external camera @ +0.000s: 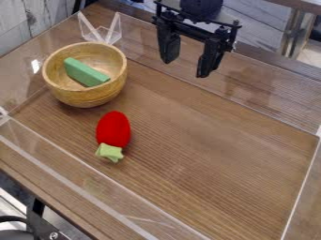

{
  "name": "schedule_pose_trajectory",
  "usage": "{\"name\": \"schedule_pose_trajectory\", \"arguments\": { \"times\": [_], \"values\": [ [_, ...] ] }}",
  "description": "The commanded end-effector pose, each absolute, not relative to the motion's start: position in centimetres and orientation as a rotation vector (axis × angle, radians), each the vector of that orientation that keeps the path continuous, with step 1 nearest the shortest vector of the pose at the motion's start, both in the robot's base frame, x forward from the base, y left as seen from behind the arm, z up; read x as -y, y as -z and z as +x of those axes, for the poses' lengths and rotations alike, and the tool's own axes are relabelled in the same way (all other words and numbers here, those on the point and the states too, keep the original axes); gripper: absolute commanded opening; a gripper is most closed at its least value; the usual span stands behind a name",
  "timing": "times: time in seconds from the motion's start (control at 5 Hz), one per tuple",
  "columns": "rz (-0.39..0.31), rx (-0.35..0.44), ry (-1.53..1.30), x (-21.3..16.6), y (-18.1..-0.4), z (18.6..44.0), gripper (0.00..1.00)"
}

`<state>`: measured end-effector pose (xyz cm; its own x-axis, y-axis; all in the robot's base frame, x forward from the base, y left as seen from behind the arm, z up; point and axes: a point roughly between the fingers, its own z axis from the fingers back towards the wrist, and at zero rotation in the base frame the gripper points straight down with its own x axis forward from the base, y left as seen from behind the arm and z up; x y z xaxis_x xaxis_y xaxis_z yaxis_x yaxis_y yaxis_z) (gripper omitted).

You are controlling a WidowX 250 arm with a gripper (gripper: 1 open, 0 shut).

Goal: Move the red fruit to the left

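The red fruit (113, 132) is a small soft strawberry lying on the wooden table, its light green leafy cap pointing toward the front edge. My gripper (189, 58) hangs above the back of the table, well up and to the right of the fruit. It points down with its two black fingers (167, 45) spread apart, and nothing sits between them. Nothing touches the fruit.
A wooden bowl (85, 86) stands at the left with a green wedge block (86, 72) inside it. Clear plastic walls (150, 202) run around the table's edges. Metal table legs stand behind the far edge.
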<state>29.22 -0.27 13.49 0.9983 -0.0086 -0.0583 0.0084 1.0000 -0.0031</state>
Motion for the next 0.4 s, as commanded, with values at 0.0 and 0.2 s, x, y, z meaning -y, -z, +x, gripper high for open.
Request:
{"name": "schedule_pose_trajectory", "arguments": {
  "times": [0.0, 0.2],
  "values": [
    [-0.001, -0.089, -0.002, 0.1, -12.2, 28.6, 1.0],
    [0.013, -0.096, -0.044, -1.5, -10.7, 26.3, 1.0]
  ]
}}
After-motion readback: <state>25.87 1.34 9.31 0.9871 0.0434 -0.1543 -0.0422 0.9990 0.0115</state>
